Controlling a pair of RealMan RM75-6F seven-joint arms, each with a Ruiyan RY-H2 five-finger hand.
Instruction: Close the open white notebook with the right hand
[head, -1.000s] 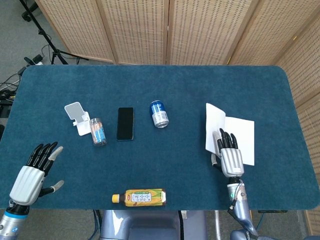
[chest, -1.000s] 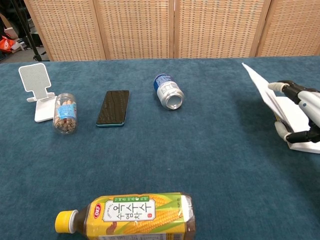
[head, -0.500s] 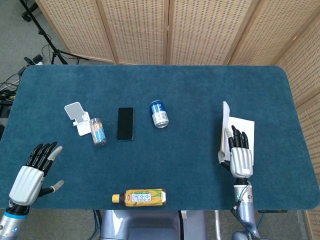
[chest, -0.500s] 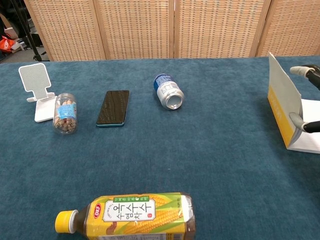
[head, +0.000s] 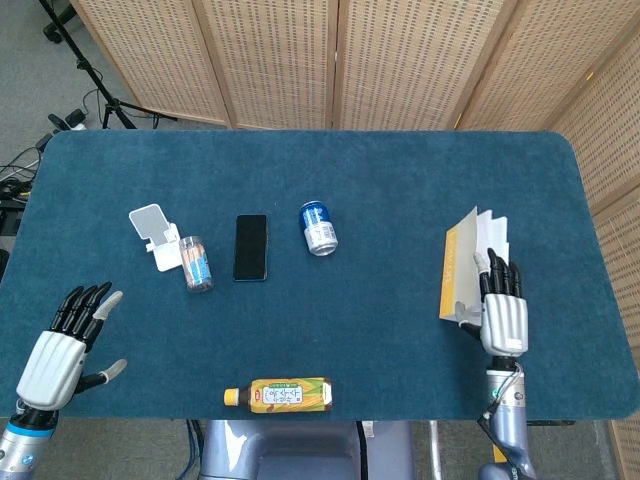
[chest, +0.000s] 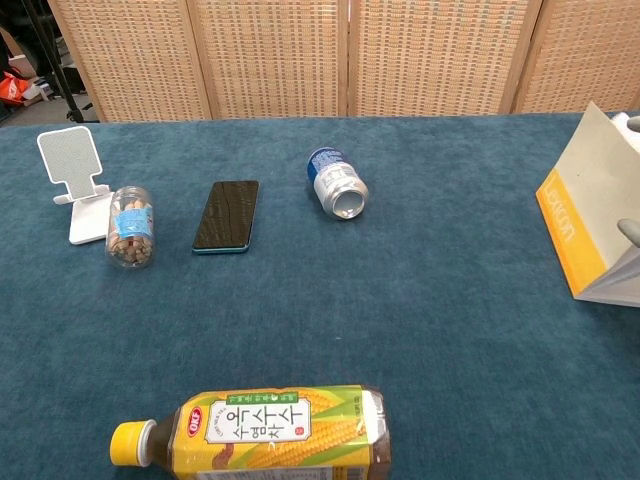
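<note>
The white notebook (head: 462, 270) lies at the table's right side, half folded. Its left cover (chest: 598, 215), grey-white with a yellow strip along the spine edge, stands tilted up over the right pages (head: 493, 226). My right hand (head: 503, 312) holds this cover near its front edge, with straight fingers on the inner side and the thumb (head: 466, 318) on the outer side. In the chest view only the tips of the thumb and index finger show at the frame edge. My left hand (head: 65, 345) hovers open at the front left, holding nothing.
A white phone stand (head: 154, 233), a small jar (head: 196, 263), a black phone (head: 251, 246) and a blue can (head: 319, 227) on its side sit left of centre. A corn tea bottle (head: 281, 394) lies at the front edge. The table's right edge (head: 610, 290) is close to the notebook.
My right hand has lifted the left cover from flat to upright and past it, moving rightward with it. The left hand has barely moved.
</note>
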